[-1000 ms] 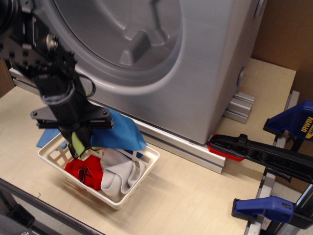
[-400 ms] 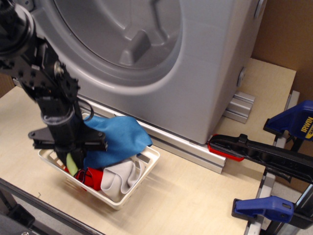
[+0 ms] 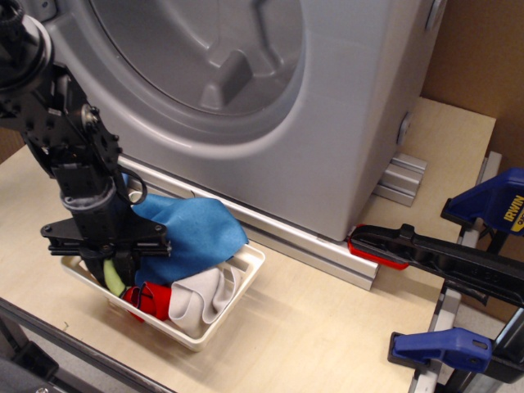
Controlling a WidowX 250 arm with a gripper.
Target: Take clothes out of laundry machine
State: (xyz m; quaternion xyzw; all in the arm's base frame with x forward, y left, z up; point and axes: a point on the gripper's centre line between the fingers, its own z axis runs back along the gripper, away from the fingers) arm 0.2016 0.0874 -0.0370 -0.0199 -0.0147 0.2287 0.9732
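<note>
The silver-grey laundry machine (image 3: pixel 344 123) fills the top, its round drum opening (image 3: pixel 196 57) showing a grey paddle and no clothes. My gripper (image 3: pixel 119 264) is low over the left end of the white slotted basket (image 3: pixel 223 315). It looks shut on the clothes. The lime-green piece (image 3: pixel 111 278) hangs from its fingers. The blue cloth (image 3: pixel 190 237) spreads to the right, draped over the basket's back half. A red cloth (image 3: pixel 155 300) and a light-grey cloth (image 3: pixel 201 298) lie in the basket under it.
An aluminium rail (image 3: pixel 311 242) runs along the machine's foot. A black and red clamp (image 3: pixel 426 252) and blue clamps (image 3: pixel 491 205) (image 3: pixel 442 347) stand at the right. Cardboard (image 3: pixel 483 49) is at the back right. A dark bar (image 3: pixel 49 336) edges the table front.
My gripper has come down and slightly left with the clothes. The blue cloth has settled over the basket and the green piece now reaches into its left end.
</note>
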